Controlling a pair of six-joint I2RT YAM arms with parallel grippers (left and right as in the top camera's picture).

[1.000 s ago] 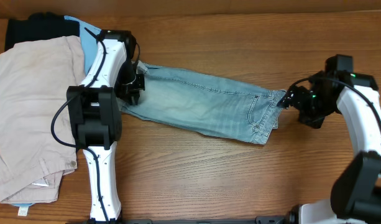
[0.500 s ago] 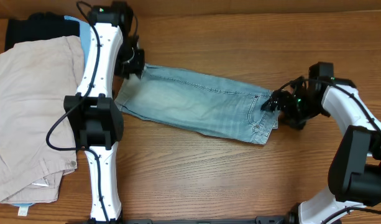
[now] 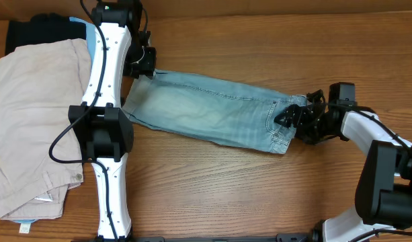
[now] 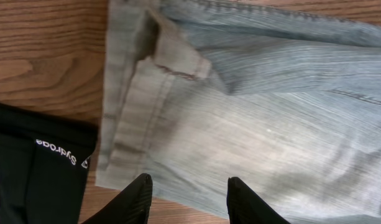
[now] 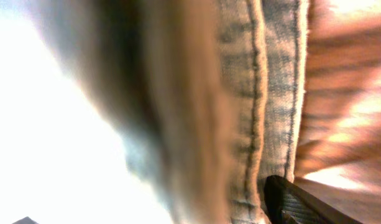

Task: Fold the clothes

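Freed since a second ago, the denim shorts (image 3: 212, 114) are being left flat near the beige trousers (image 3: 31, 121), the left gripper (image 4: 187, 186) being held parted and empty nearest them, the wide-open, empty right gripper (image 3: 294, 119) being pushed against the farthest waistband edge, risking bunching.

blurred: shorts (image 5: 255, 93), right wrist view | cut off: black garment (image 4: 35, 177), lower edge; beige trousers (image 3: 31, 121), left edge

Seen through my left wrist camera: a line of small white lettering (image 4: 55, 151) on the black garment (image 4: 35, 186), running aslant, with a small white logo mark (image 4: 84, 163) at its end (I make it out as roughly "Sydroa", last letters unsure).
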